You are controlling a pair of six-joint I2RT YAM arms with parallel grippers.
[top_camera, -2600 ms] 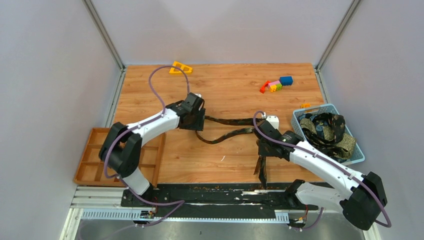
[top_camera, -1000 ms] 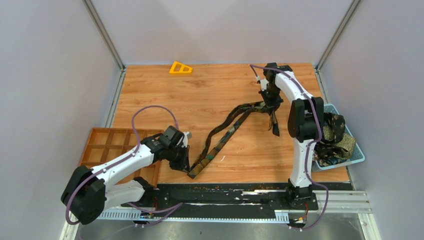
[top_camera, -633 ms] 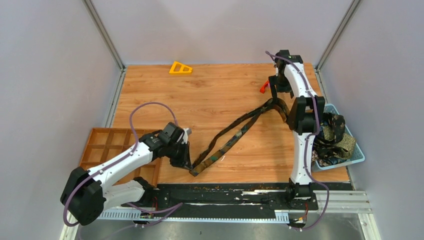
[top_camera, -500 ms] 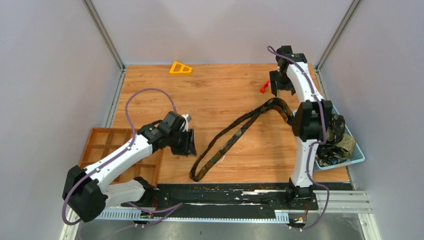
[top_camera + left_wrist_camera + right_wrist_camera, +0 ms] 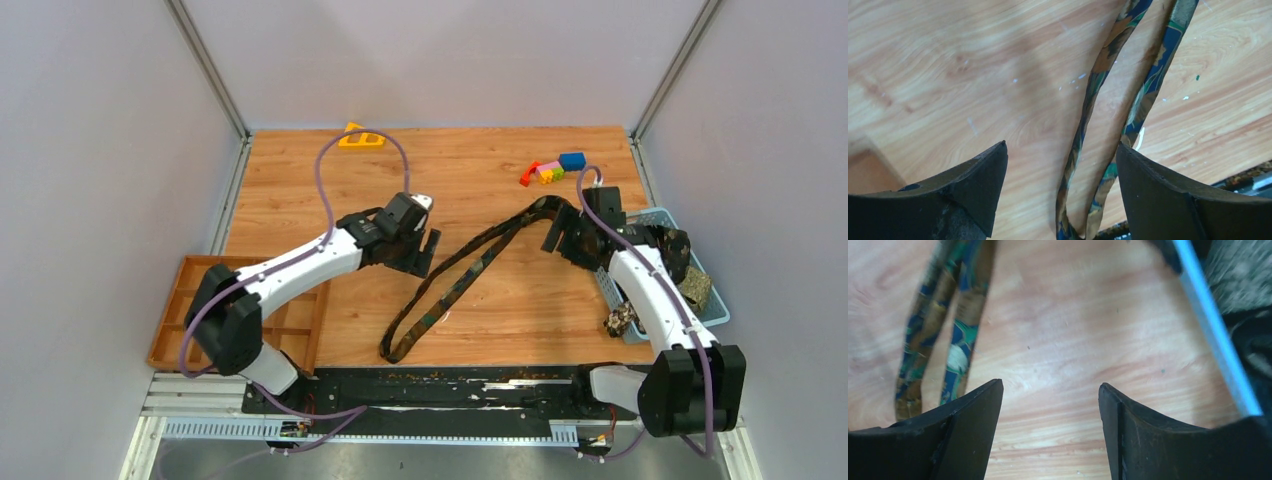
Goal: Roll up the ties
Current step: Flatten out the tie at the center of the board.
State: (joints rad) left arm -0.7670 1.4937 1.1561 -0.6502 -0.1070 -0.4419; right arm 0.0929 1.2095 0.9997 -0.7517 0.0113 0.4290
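Note:
One tie [image 5: 468, 270], dark with olive and teal mottling, lies folded double in a long narrow loop running diagonally across the wooden table. My left gripper [image 5: 428, 255] hovers open just left of its middle. In the left wrist view both strands of the tie [image 5: 1143, 100] pass under the open left gripper [image 5: 1062, 147], which holds nothing. My right gripper [image 5: 557, 238] stands open beside the tie's far end. Its wrist view shows the open right gripper [image 5: 1050, 385] over bare wood, with the tie [image 5: 923, 345] off to the left. More ties [image 5: 665, 250] are piled in the basket.
A blue basket [image 5: 635, 214] sits at the right edge, its rim [image 5: 1208, 315] close to my right fingers. Small colourful toy blocks [image 5: 555, 170] lie at the back right. A yellow triangle piece [image 5: 360, 135] is at the back. A wooden compartment tray [image 5: 190, 300] lies at the left.
Both grippers have opened and let go of the tie. The left arm swung from the near edge toward the table's middle. The right arm drew back from the far edge to beside the basket.

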